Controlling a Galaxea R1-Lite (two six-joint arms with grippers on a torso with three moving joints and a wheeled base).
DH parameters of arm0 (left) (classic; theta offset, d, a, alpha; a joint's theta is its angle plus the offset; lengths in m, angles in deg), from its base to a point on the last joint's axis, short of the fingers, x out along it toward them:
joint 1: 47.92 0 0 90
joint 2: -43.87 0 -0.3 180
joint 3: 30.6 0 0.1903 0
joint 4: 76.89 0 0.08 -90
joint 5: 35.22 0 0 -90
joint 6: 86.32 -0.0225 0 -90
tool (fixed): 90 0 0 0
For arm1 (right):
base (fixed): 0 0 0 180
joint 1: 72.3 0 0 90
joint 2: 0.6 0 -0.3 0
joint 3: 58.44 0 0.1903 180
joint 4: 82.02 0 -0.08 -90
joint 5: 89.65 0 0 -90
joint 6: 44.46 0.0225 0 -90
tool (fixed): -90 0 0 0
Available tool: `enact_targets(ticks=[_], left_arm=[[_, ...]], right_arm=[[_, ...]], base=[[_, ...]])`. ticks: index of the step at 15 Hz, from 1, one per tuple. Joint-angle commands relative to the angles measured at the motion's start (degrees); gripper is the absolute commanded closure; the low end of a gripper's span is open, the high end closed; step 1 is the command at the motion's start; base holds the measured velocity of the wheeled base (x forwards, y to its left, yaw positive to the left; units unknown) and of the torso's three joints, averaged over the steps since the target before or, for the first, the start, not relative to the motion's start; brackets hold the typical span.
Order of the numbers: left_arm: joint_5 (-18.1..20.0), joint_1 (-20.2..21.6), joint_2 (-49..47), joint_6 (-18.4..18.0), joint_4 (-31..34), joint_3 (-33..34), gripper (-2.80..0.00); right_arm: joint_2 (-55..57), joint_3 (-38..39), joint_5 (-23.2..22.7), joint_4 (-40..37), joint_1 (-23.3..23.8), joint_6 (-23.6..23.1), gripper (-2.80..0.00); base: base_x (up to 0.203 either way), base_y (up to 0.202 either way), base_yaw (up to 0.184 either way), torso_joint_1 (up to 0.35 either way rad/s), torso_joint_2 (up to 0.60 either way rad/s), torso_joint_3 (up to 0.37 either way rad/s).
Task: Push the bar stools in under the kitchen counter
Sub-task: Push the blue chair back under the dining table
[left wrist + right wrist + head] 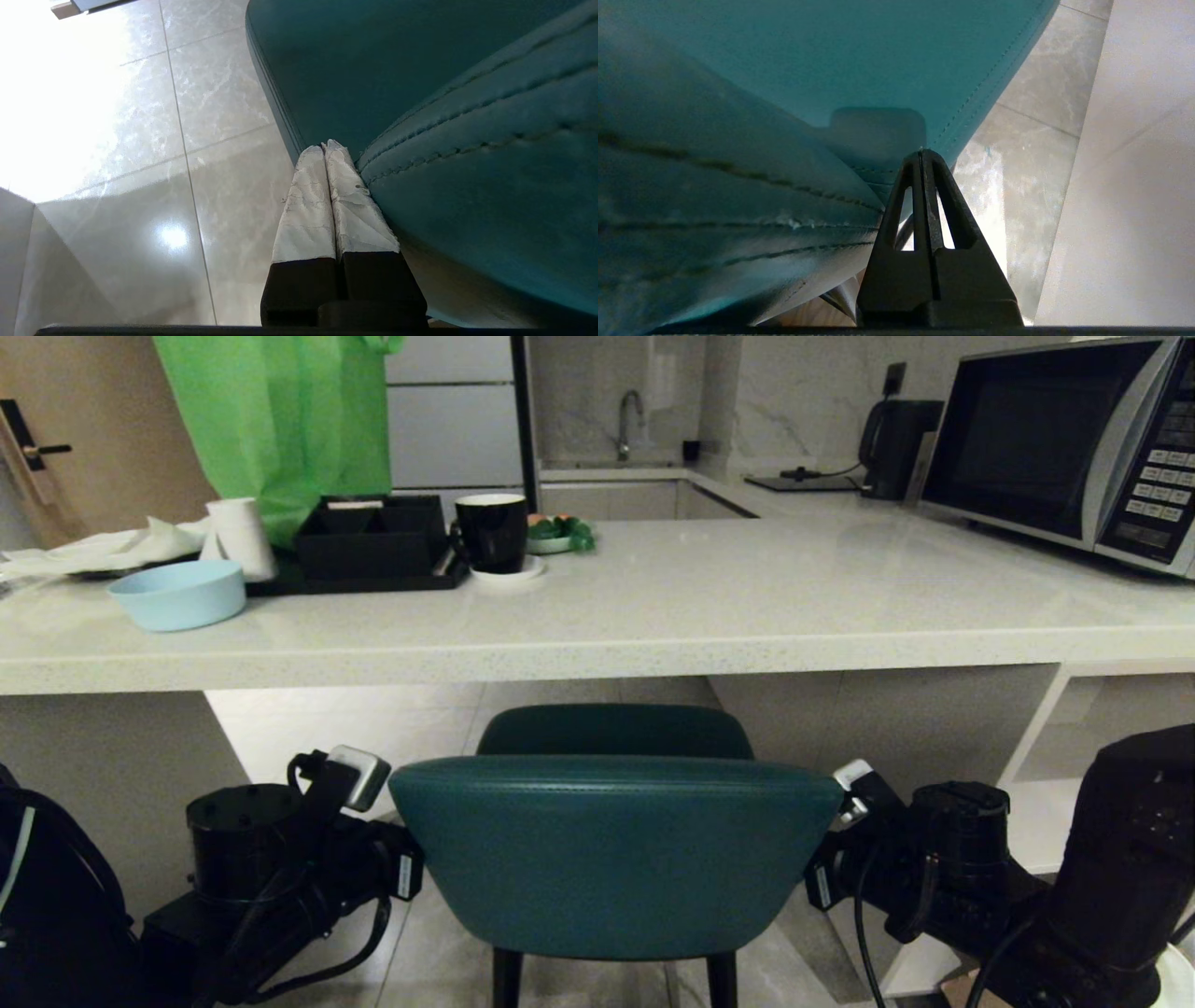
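Observation:
A teal padded bar stool stands straight ahead of me, its curved back (pixel 616 854) nearest and its seat (pixel 616 730) reaching under the edge of the kitchen counter (pixel 653 644), an off-white speckled worktop. My left gripper (pixel 325 145) is shut, with its white-wrapped fingers (pixel 343 200) lying against the left edge of the stool's back (pixel 467 163). On the other side my right gripper (pixel 921 151) is shut, its black fingers (pixel 945 196) beside the back's right edge (pixel 738 186). Neither holds anything. In the head view both sets of fingertips are hidden behind the back.
The counter carries a light blue bowl (pixel 177 595), a black tray (pixel 373 546), a black mug (pixel 492 530), a microwave (pixel 1064 439) and a green bag (pixel 280 420). A slab panel (pixel 103 784) stands left of the stool, white shelving (pixel 1074 756) right. Glossy tiles (pixel 140 140) cover the floor.

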Motion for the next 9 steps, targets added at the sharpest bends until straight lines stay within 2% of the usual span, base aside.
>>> enact_targets(ticks=[1,4,7,9], left_arm=[[-0.07,-0.06,-0.45,-0.10,-0.34,0.06,0.00],[0.02,-0.82,0.33,-0.02,-0.43,0.59,0.00],[-1.29,-2.13,2.52,0.60,-0.84,2.99,0.00],[-2.06,-0.29,3.08,0.96,-5.81,4.03,0.00]], right_arm=[[-0.48,0.25,-0.12,0.41,-1.57,-0.10,0.00],[-0.74,1.25,-0.12,1.17,-1.92,0.16,0.00],[-2.10,3.18,0.03,6.25,-2.13,1.80,0.00],[-3.11,5.10,0.93,8.29,-1.24,3.53,0.00]], base=[[0.187,0.000,0.002,-0.005,0.00,0.000],[0.126,0.000,0.002,0.002,0.01,0.000],[0.000,0.000,0.000,0.000,0.00,0.000],[0.000,0.000,0.000,0.000,0.00,0.000]])
